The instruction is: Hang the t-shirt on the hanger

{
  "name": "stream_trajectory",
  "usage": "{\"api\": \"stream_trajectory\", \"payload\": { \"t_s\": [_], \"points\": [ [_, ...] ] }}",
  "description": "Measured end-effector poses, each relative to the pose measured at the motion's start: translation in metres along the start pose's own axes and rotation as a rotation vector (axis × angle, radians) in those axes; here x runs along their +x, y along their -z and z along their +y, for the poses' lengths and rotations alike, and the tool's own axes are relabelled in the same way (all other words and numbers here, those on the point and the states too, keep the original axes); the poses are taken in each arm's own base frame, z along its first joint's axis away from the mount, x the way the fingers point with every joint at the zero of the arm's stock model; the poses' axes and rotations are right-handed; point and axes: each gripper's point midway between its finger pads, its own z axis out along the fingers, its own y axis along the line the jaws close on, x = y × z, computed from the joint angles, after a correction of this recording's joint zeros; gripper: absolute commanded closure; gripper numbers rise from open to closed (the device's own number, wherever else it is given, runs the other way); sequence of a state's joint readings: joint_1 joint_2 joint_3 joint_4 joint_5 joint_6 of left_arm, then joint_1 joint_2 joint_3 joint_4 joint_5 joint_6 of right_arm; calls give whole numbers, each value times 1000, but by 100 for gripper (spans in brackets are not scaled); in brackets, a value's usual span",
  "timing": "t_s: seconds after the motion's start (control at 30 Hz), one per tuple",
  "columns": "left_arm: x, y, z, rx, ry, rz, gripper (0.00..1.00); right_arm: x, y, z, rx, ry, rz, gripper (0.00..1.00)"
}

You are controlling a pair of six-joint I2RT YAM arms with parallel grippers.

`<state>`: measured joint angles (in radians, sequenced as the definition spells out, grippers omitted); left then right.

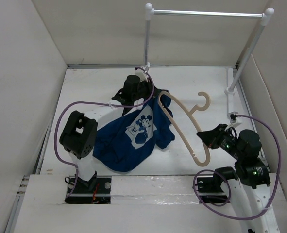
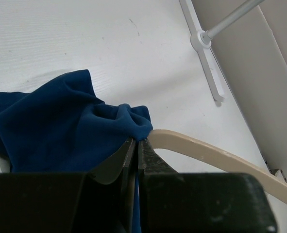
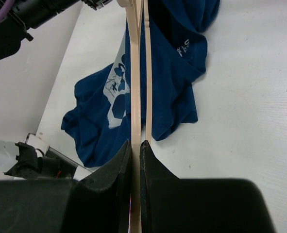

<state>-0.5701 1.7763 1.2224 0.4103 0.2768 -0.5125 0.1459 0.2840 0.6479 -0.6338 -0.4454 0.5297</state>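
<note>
Top external shows the t-shirt (image 1: 126, 141) heaped mid-table, left gripper (image 2: 137, 143) clamped on its edge at the hanger (image 1: 193, 112) tip, right gripper (image 3: 136, 145) clamped on the hanger's other end; threading step, next probably calls for pulling cloth along the hanger arm.

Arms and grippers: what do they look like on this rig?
The matte black, blocky-jointed left arm and right arm each trail a looping purple cable. Small green lights glow on the right arm. The black left gripper and right gripper have tapered, wedge-shaped fingers.
</note>
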Motion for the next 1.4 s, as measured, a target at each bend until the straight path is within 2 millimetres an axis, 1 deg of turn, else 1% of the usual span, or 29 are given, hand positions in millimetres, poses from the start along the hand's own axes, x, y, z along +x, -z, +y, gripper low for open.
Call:
{"api": "stream_trajectory", "payload": {
  "t_s": [0.1, 0.2, 0.33, 0.43, 0.53, 0.7, 0.8, 0.83, 0.9, 0.97, 1.1, 1.2, 1.27, 1.4],
  "points": [
    [0, 6, -3, 4, 0, 0, 100, 2, -6, -4, 8, -6, 18, 100],
    [-5, 14, -7, 8, -5, -11, 100, 5, -13, -8, 8, -9, 35, 100],
    [-16, 23, -19, 36, -12, -32, 100, 10, -26, -16, 13, -17, 69, 100],
    [-18, 30, -29, 57, -13, -40, 100, 13, -36, -14, -2, -11, 97, 100],
    [-18, 40, -38, 72, -14, -47, 100, 14, -48, -1, -51, 12, 111, 100],
    [-23, 59, -58, 107, -17, -74, 100, 14, -67, 29, -111, 52, 110, 100],
    [-29, 78, -65, 115, -14, -106, 100, 4, -69, 47, -117, 82, 55, 100],
    [-32, 84, -68, 117, -14, -118, 100, -3, -67, 57, -122, 94, 22, 100],
    [-39, 100, -72, 118, -11, -154, 100, -12, -65, 69, -118, 104, -26, 100],
    [-51, 119, -79, 117, -11, -207, 100, -19, -64, 79, -113, 113, -69, 100],
    [-78, 155, -97, 146, -18, -314, 100, -22, -66, 96, -102, 119, -129, 100],
    [-88, 172, -111, 194, -16, -356, 100, -25, -80, 105, -76, 123, -184, 100],
    [-85, 177, -116, 221, -14, -352, 100, -27, -94, 110, -58, 121, -219, 100],
    [-73, 179, -117, 239, -3, -318, 100, -31, -121, 123, -77, 109, -293, 100]
  ]
}}
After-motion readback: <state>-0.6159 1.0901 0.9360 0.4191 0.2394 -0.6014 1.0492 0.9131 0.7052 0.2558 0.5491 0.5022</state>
